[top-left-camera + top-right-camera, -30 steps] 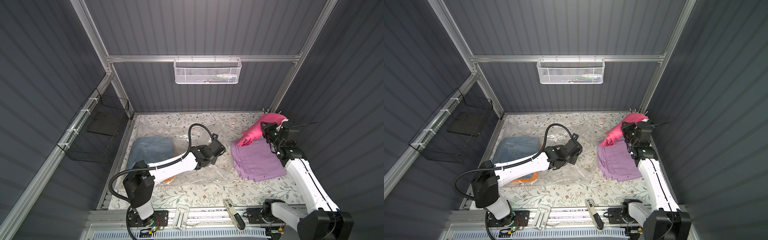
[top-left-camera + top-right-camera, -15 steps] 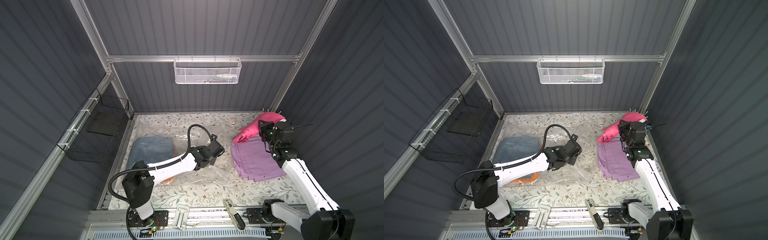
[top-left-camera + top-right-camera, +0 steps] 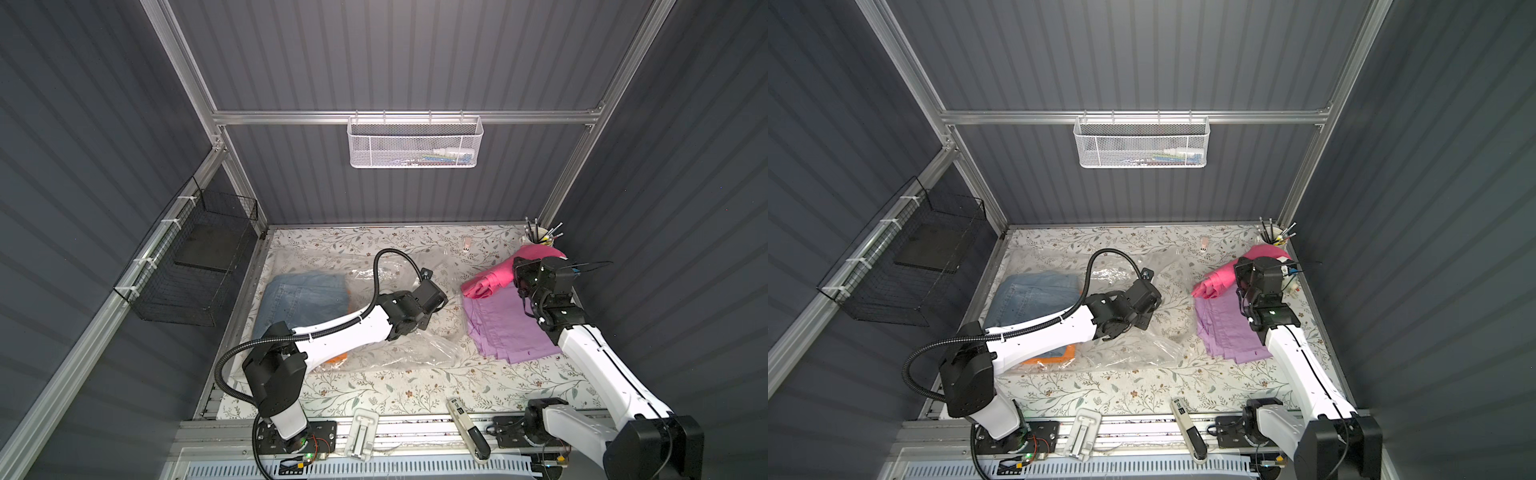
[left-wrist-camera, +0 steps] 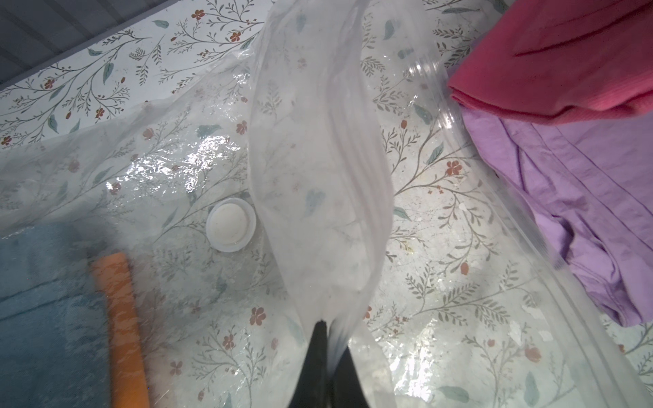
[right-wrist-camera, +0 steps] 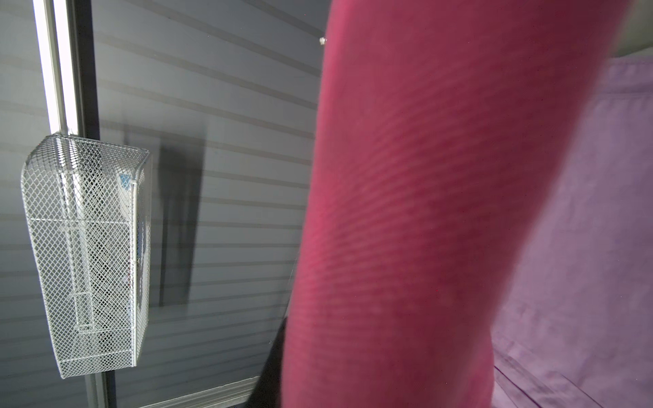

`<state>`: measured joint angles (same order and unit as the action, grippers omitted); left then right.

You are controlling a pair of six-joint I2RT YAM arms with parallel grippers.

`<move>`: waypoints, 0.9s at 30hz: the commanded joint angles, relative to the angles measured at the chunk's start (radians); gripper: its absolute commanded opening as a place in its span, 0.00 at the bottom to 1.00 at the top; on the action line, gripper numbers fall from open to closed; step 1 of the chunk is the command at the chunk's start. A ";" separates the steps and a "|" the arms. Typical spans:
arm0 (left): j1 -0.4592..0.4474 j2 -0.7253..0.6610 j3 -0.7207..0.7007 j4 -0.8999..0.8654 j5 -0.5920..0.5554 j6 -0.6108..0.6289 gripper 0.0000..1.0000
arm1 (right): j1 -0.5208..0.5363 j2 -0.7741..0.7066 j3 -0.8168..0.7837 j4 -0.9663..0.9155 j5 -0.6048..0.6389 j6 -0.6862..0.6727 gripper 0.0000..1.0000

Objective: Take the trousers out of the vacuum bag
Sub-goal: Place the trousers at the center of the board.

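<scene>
Left gripper (image 4: 327, 323): fingers pressed together, pinching raised fold of vacuum bag (image 3: 415, 353), centre of a top view. Denim trousers (image 3: 305, 299) and orange trousers (image 3: 1063, 354) inside bag, centre-left, well apart from fingers. Right gripper (image 3: 514, 276), right of centre: clamped on hot pink trousers (image 3: 484, 284), lifted, drooping over lilac trousers (image 3: 507, 328) lying outside bag.

no readable text, labels or numbers anywhere
</scene>
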<state>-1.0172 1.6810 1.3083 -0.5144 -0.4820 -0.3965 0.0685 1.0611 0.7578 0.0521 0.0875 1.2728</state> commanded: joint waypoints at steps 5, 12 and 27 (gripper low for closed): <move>0.011 -0.027 -0.012 -0.017 0.002 0.002 0.00 | 0.005 -0.066 -0.020 0.066 0.045 -0.003 0.02; 0.012 -0.026 -0.012 -0.018 0.006 0.001 0.00 | 0.004 -0.090 -0.056 0.037 0.066 -0.001 0.02; 0.011 -0.033 -0.014 -0.020 0.010 -0.001 0.00 | 0.002 -0.128 -0.160 -0.006 0.103 0.043 0.02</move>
<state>-1.0172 1.6802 1.3056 -0.5148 -0.4778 -0.3965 0.0681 0.9661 0.6037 -0.0006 0.1726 1.2964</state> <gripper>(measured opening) 0.049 0.165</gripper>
